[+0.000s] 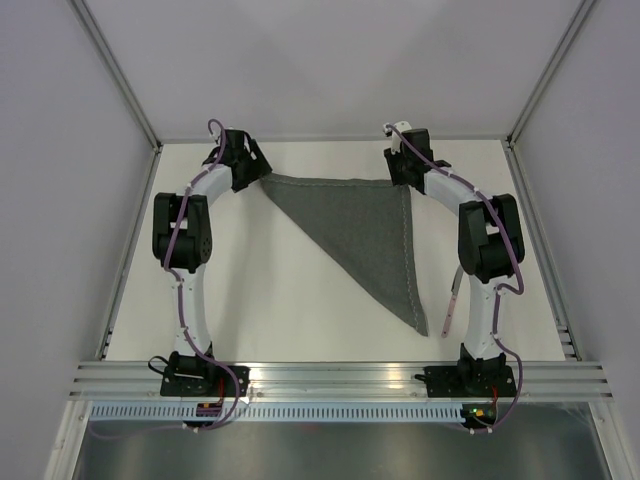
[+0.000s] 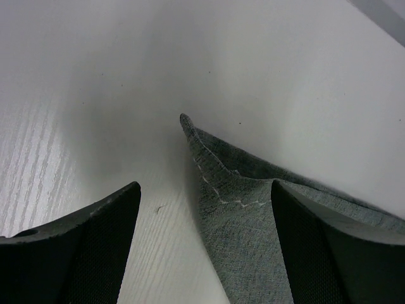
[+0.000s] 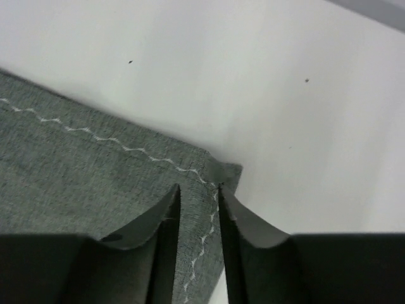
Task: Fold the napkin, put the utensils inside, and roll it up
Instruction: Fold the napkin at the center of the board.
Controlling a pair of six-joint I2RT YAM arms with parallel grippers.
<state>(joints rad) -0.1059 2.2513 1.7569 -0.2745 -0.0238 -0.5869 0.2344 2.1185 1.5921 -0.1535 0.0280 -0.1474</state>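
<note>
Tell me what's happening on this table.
The two arms are working on the napkin, which lies folded into a triangle. The left gripper stands open astride its far left corner; the right gripper sits over the far right corner, jaws narrowly apart, grip unclear. A utensil lies on the table beside the napkin's near tip, not yet inside.
</note>
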